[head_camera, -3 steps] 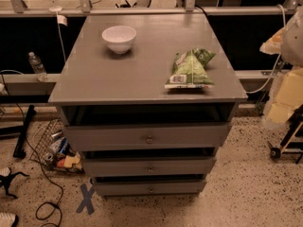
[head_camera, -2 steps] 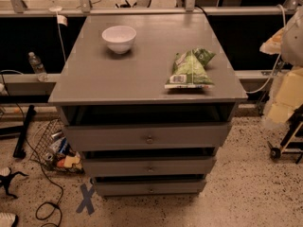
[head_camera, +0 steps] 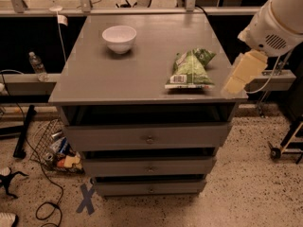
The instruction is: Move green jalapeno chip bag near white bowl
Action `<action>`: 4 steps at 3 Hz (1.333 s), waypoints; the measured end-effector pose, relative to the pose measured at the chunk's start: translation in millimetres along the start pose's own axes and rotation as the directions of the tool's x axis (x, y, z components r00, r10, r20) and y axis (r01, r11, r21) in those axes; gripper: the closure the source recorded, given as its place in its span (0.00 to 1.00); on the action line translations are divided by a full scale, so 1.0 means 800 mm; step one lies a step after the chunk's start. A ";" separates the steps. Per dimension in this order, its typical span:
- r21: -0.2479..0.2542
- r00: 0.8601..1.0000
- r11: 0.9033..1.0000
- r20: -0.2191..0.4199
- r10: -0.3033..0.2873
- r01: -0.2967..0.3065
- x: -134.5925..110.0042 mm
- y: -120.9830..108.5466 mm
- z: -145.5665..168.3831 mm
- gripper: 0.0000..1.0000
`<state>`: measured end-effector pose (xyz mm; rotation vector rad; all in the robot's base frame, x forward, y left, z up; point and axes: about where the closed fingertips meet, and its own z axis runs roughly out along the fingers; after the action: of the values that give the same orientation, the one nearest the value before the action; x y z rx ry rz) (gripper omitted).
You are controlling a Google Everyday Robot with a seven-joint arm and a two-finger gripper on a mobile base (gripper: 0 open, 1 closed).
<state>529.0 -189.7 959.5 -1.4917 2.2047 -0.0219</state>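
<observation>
The green jalapeno chip bag point(head_camera: 190, 70) lies flat on the grey cabinet top point(head_camera: 118, 79), near its right front corner, with its white barcode strip toward the front edge. The white bowl point(head_camera: 119, 38) stands upright at the back left of the top, well apart from the bag. My gripper point(head_camera: 243, 73), a cream-coloured piece below the white arm housing point(head_camera: 277, 25), hangs at the right edge of the cabinet, just right of the bag and not touching it. It holds nothing that I can see.
The cabinet has three drawers point(head_camera: 149, 138) below the top. A wire basket of clutter point(head_camera: 54, 148) and cables lie on the floor at left. A water bottle point(head_camera: 35, 65) stands on a ledge at left. A wheeled stand point(head_camera: 286, 143) is at right.
My arm has moved left, from beyond the cabinet's right side to over its right edge, closer to the bag. Bag and bowl have not moved.
</observation>
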 end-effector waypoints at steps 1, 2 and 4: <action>0.031 0.994 0.993 0.022 0.111 -0.112 -0.019 -0.034 0.050 0.00; 0.046 0.979 0.978 -0.002 0.206 -0.206 -0.028 -0.052 0.103 0.00; 0.046 0.955 0.955 -0.051 0.294 -0.292 -0.031 -0.076 0.181 0.13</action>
<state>645.6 -157.1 856.8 -1.1436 2.4363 -0.0097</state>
